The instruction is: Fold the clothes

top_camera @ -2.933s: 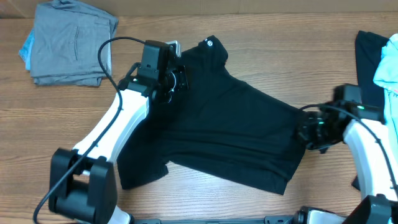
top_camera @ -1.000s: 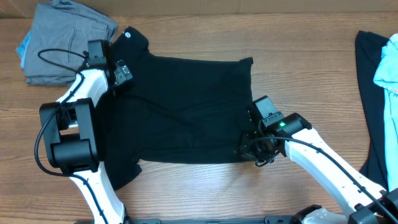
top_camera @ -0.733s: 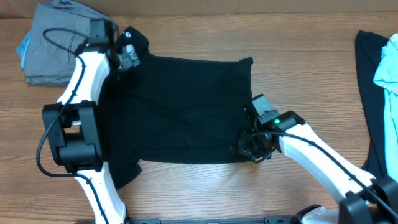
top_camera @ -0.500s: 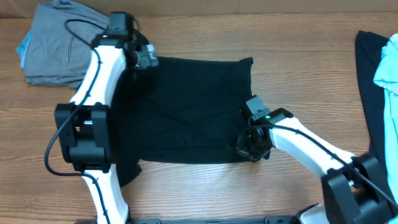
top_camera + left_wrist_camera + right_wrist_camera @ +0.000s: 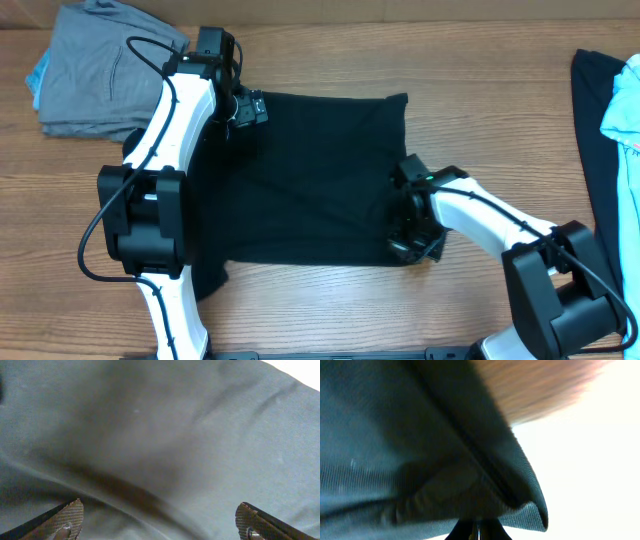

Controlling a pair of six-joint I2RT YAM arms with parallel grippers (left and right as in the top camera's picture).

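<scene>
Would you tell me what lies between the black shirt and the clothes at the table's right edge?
In the overhead view, bare wooden table lies between the black shirt and those clothes; only the right arm crosses it lower down.

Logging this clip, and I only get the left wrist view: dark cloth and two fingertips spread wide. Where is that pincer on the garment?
Observer: Overhead, the left pincer is open over the far left corner of the black shirt, which lies spread flat.
Operator: What is the other arm doing?
Observer: The right pincer is shut on the shirt's near right corner. Its wrist view shows the hem pinched at the fingertips.
Operator: Any other clothes around?
Observer: A grey garment lies folded at the table's far left, and a light blue garment lies on dark cloth at the right edge.
</scene>
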